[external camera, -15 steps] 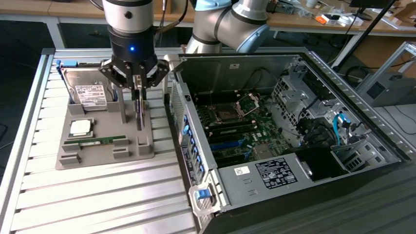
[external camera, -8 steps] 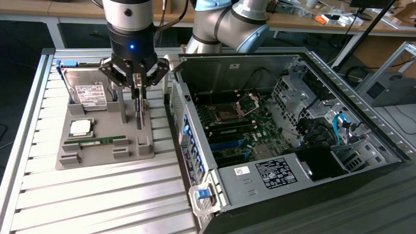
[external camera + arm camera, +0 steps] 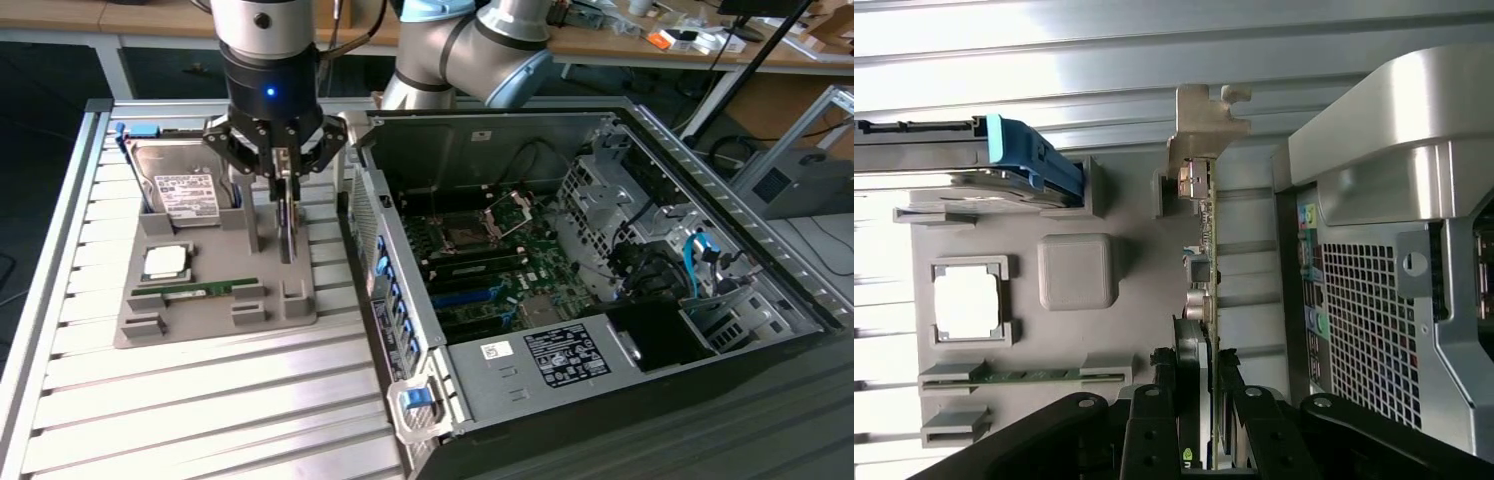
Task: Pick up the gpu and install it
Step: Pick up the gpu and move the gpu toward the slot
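Observation:
The gpu (image 3: 284, 225) is a thin dark card standing on edge in the grey holder tray (image 3: 214, 310), at the tray's side next to the open computer case (image 3: 561, 250). My gripper (image 3: 283, 172) is straight above it, fingers shut on the card's upper edge. In the wrist view the gpu (image 3: 1205, 250) shows edge-on, its silver bracket (image 3: 1204, 125) at the far end, and my gripper (image 3: 1199, 385) clamps it from both sides. Whether the card has left its slot I cannot tell.
The tray also holds a silver hard drive (image 3: 180, 185), a CPU (image 3: 166, 262) and a green RAM stick (image 3: 200, 290). The case lies open on the exterior view's right, motherboard (image 3: 487, 255) exposed, its perforated rear wall (image 3: 1374, 330) close beside the card.

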Tool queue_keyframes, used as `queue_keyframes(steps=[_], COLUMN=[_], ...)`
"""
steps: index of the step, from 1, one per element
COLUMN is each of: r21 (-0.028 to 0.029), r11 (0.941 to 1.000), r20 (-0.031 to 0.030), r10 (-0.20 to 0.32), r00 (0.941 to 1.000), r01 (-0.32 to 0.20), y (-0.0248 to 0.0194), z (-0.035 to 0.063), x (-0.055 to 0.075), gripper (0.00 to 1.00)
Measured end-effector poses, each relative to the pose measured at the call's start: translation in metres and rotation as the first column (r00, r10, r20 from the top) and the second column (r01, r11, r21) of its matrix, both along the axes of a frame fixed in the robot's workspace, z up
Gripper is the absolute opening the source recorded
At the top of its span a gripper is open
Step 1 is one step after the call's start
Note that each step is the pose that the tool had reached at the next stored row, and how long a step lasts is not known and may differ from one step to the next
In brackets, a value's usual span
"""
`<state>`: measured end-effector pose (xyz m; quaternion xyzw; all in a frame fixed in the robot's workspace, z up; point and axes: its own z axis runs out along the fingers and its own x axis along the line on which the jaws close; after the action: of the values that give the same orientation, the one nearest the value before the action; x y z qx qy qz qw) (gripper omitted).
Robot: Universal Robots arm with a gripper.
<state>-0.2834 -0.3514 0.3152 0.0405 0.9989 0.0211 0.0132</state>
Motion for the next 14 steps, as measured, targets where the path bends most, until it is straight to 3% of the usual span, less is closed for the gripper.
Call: queue_keyframes(steps=[14], r21=[0.0000], r11=[1.0000], r20=[0.0000], r10=[0.000], r00=[1.0000], r01=[0.000], y=[0.0000], z=[0.0075], x=[0.0000], gripper=[0.27])
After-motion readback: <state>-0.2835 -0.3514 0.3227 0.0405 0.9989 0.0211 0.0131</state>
